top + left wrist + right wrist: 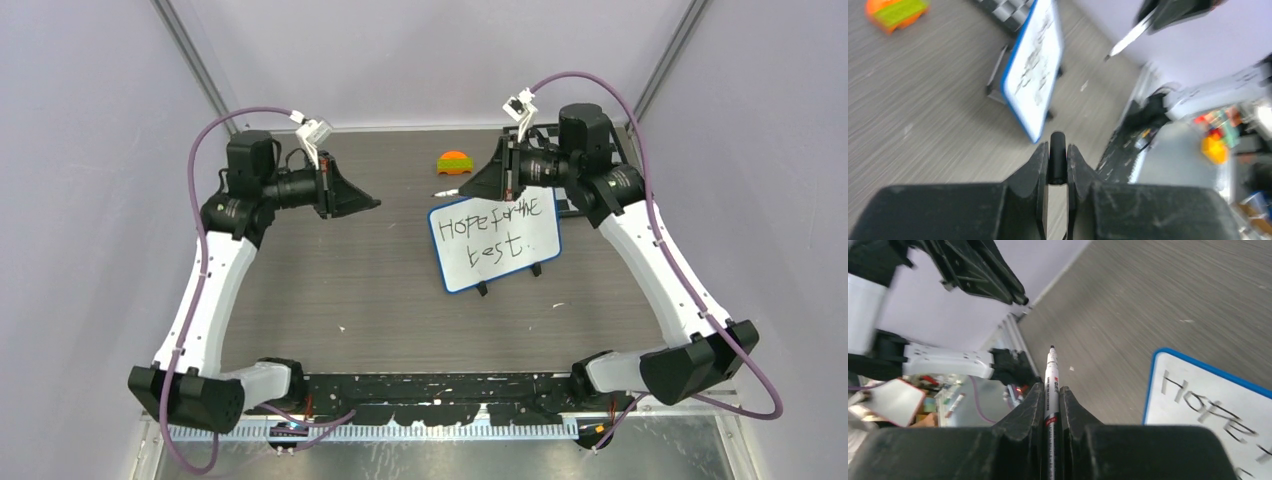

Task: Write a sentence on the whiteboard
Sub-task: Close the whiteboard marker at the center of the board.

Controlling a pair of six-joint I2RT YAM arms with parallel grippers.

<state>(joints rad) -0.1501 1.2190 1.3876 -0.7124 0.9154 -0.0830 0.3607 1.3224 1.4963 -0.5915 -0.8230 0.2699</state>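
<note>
The whiteboard (495,240) with its blue rim stands on small black feet right of the table's middle. "Hope for the best." is written on it in black. It also shows in the left wrist view (1035,70) and in the right wrist view (1208,405). My right gripper (1050,387) is shut on a white marker (1051,370), tip bare and pointing left, held above the table just behind the board's left corner (468,187). My left gripper (1057,146) is shut on a small black cap (1057,152) and hovers left of the board (372,205), facing the right gripper.
An orange and green toy (455,162) lies behind the board near the marker tip. A black-and-white checkered board (545,135) lies at the back right, partly under the right arm. Pale lavender walls close in the table on three sides.
</note>
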